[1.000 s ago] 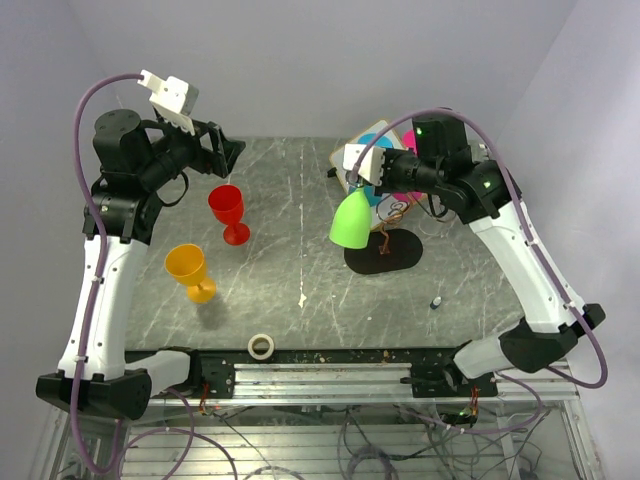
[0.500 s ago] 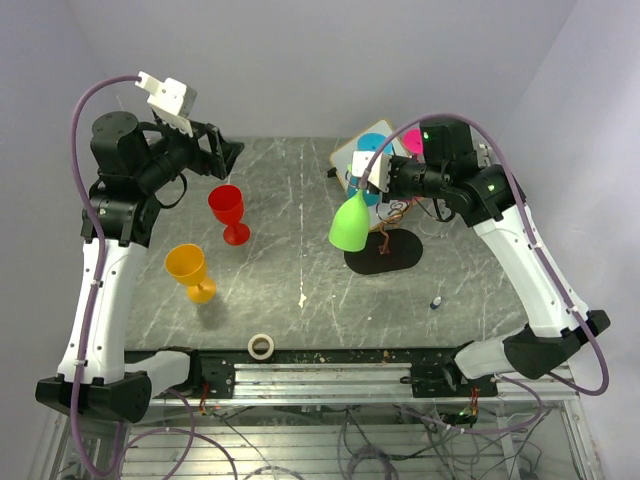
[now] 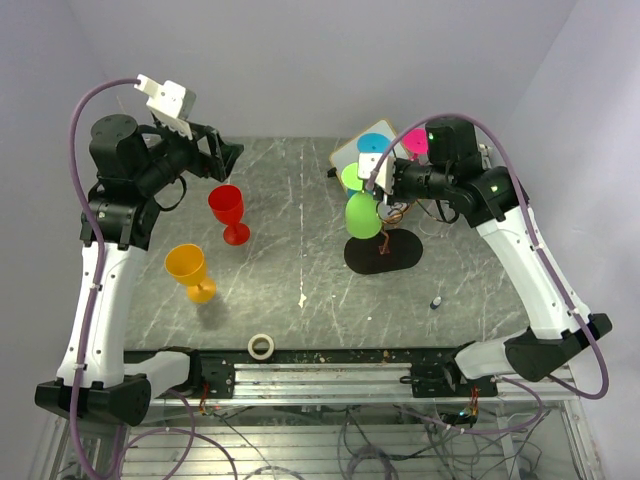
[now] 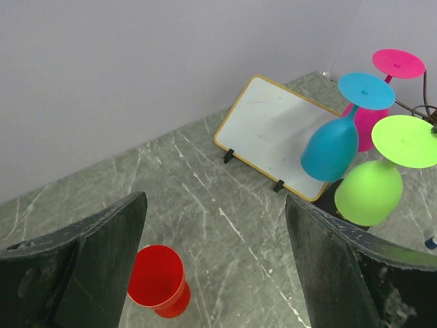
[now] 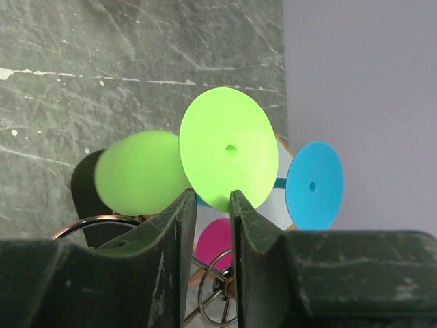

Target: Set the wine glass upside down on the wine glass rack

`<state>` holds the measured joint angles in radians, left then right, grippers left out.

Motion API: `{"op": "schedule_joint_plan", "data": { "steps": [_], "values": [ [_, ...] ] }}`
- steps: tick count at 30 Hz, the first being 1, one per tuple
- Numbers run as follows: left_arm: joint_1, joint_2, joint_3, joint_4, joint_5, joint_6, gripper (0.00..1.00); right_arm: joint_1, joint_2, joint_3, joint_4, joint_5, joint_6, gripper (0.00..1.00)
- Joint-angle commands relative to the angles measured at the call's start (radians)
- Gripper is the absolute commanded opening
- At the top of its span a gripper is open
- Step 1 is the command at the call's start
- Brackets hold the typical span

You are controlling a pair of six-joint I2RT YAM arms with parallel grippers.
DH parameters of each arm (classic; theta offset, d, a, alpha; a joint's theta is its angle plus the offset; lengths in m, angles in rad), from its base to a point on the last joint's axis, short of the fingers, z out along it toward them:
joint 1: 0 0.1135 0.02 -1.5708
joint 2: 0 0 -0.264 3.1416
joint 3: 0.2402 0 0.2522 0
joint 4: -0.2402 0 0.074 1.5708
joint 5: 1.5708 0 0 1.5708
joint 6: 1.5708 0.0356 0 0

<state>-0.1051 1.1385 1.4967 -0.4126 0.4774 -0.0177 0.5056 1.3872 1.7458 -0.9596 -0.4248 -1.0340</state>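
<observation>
The green wine glass [image 3: 363,214] hangs upside down, bowl over the wine glass rack's black oval base [image 3: 392,254]. My right gripper [image 3: 376,182] is opening at the rim of its round foot [image 5: 229,154]; in the right wrist view the gripper [image 5: 213,199] is at the foot's edge, with the green bowl [image 5: 140,172] to the left. The rack's wire scrolls [image 5: 220,295] show below the jaws. Whether the glass rests on a rack arm I cannot tell. A blue glass [image 4: 331,147] and a pink glass [image 4: 398,63] hang inverted on the rack. My left gripper [image 3: 225,158] is open and empty, high above the red glass [image 4: 158,280].
A red glass [image 3: 228,210] and an orange glass [image 3: 188,268] stand upright on the left of the grey marbled table. A white board with a wooden rim [image 4: 270,133] leans behind the rack. A tape roll [image 3: 262,346] lies at the front edge, and a small dark object [image 3: 437,301] front right.
My right gripper has moved only slightly. The left arm has barely moved.
</observation>
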Motion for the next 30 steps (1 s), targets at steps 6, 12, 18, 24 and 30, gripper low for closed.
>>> {"op": "schedule_joint_plan", "data": {
  "steps": [6,12,18,24,30],
  "values": [
    [0.010,-0.012,-0.016,0.013,0.020,0.020,0.93,-0.007,-0.023,-0.012,-0.014,-0.033,-0.018,0.33],
    [0.010,-0.009,-0.029,0.012,0.014,0.033,0.93,-0.042,-0.040,-0.006,-0.027,-0.019,-0.024,0.41],
    [0.010,-0.009,-0.057,0.002,-0.012,0.078,0.93,-0.082,-0.065,-0.009,-0.041,0.002,-0.035,0.52],
    [0.010,-0.004,-0.111,-0.002,-0.125,0.143,0.94,-0.110,-0.086,0.014,-0.050,0.015,-0.031,0.55],
    [0.017,0.105,-0.073,-0.115,-0.330,0.204,0.96,-0.127,-0.094,0.031,-0.042,0.025,-0.011,0.56]
  ]
}}
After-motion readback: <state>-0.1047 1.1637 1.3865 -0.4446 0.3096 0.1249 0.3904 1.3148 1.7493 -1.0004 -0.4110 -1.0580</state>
